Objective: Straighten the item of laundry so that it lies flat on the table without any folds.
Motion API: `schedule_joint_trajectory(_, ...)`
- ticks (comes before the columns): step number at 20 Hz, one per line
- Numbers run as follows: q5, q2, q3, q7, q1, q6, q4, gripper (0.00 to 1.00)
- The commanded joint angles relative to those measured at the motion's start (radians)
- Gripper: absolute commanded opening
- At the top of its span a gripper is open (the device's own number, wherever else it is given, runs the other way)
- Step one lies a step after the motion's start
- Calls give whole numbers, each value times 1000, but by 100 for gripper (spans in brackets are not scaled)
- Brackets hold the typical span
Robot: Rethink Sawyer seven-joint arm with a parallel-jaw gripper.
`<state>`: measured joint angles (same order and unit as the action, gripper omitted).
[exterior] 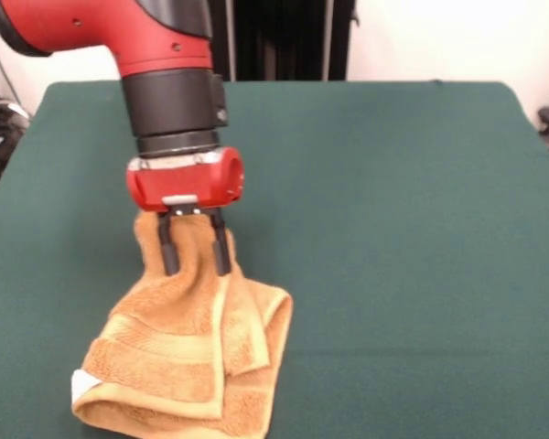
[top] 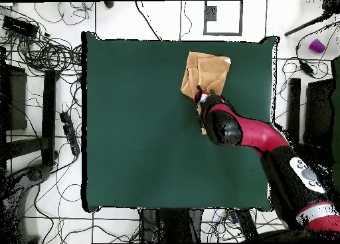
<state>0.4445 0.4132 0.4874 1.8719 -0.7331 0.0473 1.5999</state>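
Note:
The item of laundry (exterior: 183,357), a golden-orange towel, lies bunched and folded over itself near the front left of the green table (exterior: 393,229). One part of it lies stretched back along the table, beneath the gripper. My gripper (exterior: 197,272) points down at a slant, its two black fingers (exterior: 168,251) open above that part. A small white tag (exterior: 82,386) shows at the towel's lower left corner. In the overhead view the towel (top: 209,72) sits near the table's (top: 139,135) far edge, a little right of centre, with the gripper (top: 200,95) at its near edge.
The red and black arm (top: 265,138) reaches in over the table's right side in the overhead view. Cables (top: 46,52) and dark equipment (top: 50,115) lie on the floor around the table. A small purple object (top: 317,46) sits on the floor at the right.

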Motion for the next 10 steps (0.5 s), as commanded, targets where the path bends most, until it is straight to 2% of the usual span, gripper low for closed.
schedule_joint_trajectory(1,69,-113,55,-62,21,110,-43,100)
schedule_joint_trajectory(6,224,-244,241,-448,-253,297,-86,100)
schedule_joint_trajectory(9,272,-308,321,-643,-360,419,-136,100)
schedule_joint_trajectory(10,279,-340,350,-676,-397,439,-140,100)
